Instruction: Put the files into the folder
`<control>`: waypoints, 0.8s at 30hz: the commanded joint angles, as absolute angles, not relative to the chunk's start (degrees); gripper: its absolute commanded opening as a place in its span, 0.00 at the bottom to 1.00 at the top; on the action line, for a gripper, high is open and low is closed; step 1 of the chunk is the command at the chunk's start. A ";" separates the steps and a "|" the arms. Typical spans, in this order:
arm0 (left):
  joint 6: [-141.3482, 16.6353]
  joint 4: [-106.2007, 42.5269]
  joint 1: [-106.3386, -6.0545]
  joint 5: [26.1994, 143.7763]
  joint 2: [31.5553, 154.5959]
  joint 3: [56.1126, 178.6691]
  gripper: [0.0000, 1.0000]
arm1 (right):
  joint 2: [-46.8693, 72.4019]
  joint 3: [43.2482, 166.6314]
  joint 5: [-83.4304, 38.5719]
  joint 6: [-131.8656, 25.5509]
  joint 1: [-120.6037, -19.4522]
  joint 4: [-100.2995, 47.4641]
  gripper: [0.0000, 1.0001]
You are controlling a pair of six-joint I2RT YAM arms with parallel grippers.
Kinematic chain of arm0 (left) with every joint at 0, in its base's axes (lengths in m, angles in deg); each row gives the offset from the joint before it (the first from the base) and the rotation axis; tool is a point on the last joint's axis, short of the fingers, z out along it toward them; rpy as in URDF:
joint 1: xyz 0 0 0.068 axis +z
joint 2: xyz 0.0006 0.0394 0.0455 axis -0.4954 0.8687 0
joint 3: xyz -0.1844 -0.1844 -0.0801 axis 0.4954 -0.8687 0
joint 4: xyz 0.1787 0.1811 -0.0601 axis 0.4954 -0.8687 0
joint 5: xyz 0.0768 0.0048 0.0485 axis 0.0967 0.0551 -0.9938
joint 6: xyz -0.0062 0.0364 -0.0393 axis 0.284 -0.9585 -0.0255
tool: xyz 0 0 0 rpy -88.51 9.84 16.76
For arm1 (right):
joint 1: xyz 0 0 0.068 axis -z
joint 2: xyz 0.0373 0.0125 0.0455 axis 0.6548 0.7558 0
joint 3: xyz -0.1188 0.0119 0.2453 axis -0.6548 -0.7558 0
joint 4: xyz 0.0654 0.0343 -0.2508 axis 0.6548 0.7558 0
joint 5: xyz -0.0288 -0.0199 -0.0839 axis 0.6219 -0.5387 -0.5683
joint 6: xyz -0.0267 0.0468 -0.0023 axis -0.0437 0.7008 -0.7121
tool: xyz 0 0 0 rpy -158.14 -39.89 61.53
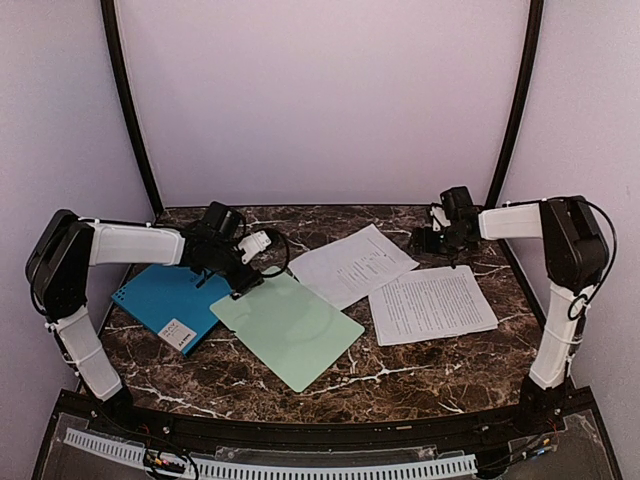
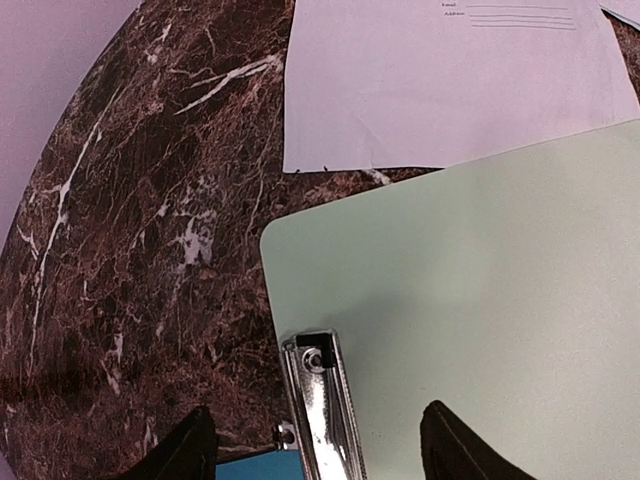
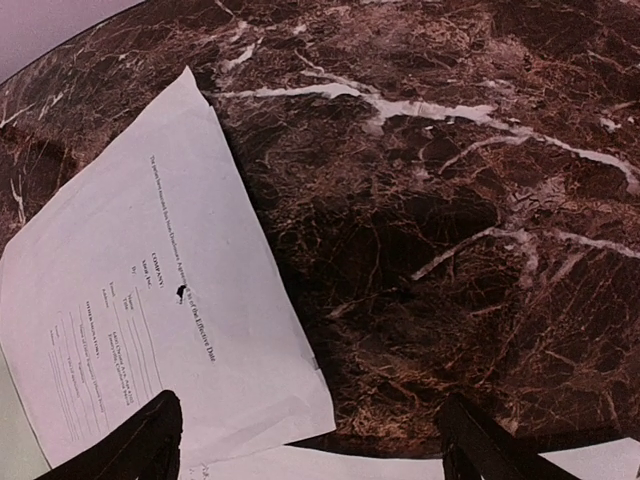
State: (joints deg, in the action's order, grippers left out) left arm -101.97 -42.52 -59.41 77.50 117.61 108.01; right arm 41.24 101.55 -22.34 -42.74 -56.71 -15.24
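The blue folder (image 1: 165, 298) lies shut on the left side of the table (image 1: 400, 370), with its white label toward the near edge. A green clipboard (image 1: 290, 330) lies right beside it, and one edge seems to sit on the folder's side. The two papers are further right. The paper with short lines (image 1: 350, 263) is in the middle, and the paper full of words (image 1: 432, 303) is next to it (their corners meet).

The left fingers (image 2: 190, 455) are spread wide, one on each side of the clipboard's shiny clip (image 2: 322, 405), and they hold nothing. The right fingers (image 3: 135, 445) are spread wide too. They hang over the table by an edge of the paper with short lines and have nothing in them.

I think the job now is to grab the paper with short lines with the right fingers. The clipboard should be all the way off the folder, so the cover can swing up. Flat paper is hard to grab, so it is best to pinch a corner. Take one paper at a time, or the other one may get dragged along. Go slowly so the paper does not crease.
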 commanded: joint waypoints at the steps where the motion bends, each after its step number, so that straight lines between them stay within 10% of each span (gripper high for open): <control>1: -100.84 -41.36 -60.26 77.43 115.86 106.96 0.70 | 44.70 102.62 -14.77 -40.63 -54.46 -17.17 0.85; 24: -100.82 -42.02 -60.54 77.43 116.98 107.28 0.70 | 49.51 95.82 0.73 -34.40 -52.50 -27.48 0.47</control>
